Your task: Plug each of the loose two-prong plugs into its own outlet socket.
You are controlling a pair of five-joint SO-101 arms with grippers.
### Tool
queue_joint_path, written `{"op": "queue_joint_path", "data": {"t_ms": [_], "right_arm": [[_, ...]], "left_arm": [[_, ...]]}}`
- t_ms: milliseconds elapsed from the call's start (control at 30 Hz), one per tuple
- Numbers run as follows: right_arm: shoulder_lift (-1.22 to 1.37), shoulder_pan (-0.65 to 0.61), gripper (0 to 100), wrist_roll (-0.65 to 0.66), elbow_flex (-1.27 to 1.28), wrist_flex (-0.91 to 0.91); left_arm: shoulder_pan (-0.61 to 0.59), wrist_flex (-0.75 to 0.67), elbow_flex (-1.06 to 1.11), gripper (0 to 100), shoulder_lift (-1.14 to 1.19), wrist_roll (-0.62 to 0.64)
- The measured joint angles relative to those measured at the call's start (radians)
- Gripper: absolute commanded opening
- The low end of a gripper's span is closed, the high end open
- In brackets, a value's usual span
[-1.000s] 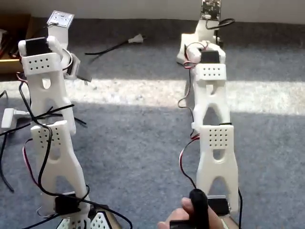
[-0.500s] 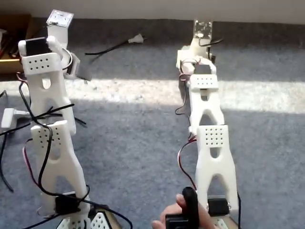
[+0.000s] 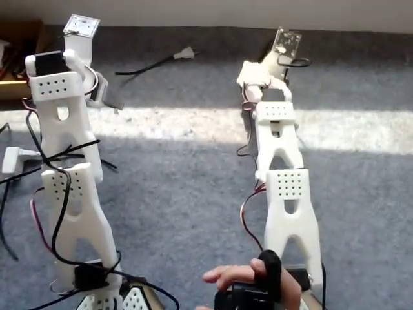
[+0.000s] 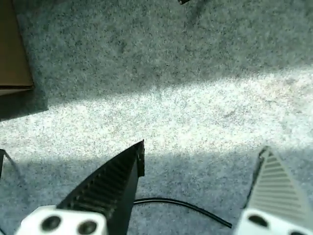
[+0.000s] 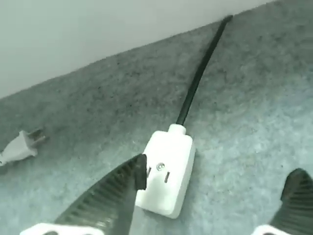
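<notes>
In the right wrist view a white outlet socket block (image 5: 166,178) lies on the grey carpet, slots up, with a black cord (image 5: 200,73) running toward the wall. My right gripper (image 5: 220,174) hangs open just above it, its black finger (image 5: 105,200) beside the block. A loose white two-prong plug (image 5: 19,144) lies farther off; in the high view this plug (image 3: 184,52) rests at the back with its black cable. My left gripper (image 4: 202,149) is open over bare carpet, a black cable (image 4: 186,206) passing beneath it. In the high view the left gripper (image 3: 106,95) sits at the back left.
A brown cardboard box (image 4: 14,49) borders the carpet by the left arm. A white block with a cord (image 3: 14,159) lies at the left edge. A person's hand (image 3: 245,279) grips a black handle at the front. A wall closes off the back.
The right arm has swung slightly left and its wrist has turned, so the wrist camera now tilts. The hand at the front has shifted on its handle. The left arm has not moved.
</notes>
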Motion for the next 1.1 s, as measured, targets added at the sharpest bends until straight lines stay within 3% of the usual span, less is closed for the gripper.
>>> {"op": "queue_joint_path", "data": {"t_ms": [467,733,967,1033,1100], "right_arm": [[0.12,-0.005,41.4,-0.009,0.009,-0.27],[0.15,0.002,41.4,-0.196,-0.051,-0.358],[0.15,0.003,41.3,-0.218,-0.054,-0.361],[0.15,0.003,37.1,-0.218,-0.038,-0.361],[0.15,0.003,25.8,-0.213,-0.026,-0.358]], "left_arm": [[0.0,0.0,0.0,35,0.0,0.0],[0.002,-0.014,0.0,35,0.077,0.0],[0.005,-0.048,0.0,35,0.086,0.0],[0.005,-0.048,0.0,35,0.086,0.0],[0.005,-0.048,0.0,35,0.086,0.0]]}}
